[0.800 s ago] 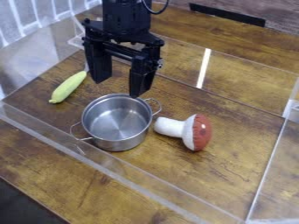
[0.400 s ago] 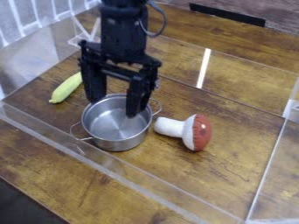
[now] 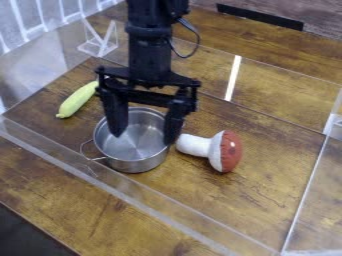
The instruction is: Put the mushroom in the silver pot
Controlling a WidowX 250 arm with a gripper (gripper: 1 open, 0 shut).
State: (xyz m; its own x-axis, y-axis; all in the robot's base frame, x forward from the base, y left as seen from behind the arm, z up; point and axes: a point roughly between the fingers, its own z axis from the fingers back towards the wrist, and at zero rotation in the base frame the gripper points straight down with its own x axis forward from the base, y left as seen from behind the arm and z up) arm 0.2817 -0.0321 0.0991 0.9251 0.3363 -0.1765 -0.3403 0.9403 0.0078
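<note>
No writing shows on mushroom (image 3: 215,148) or silver pot (image 3: 132,150).

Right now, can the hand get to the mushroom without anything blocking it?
Probably yes. The hand hangs open over the silver pot, and the mushroom lies uncovered on the table just beside the pot, with nothing on top of it.

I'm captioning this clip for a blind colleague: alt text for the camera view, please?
An open gripper points down over a silver pot on a wooden table; a mushroom lies on its side right of the pot, a corn cob to its left.
</note>
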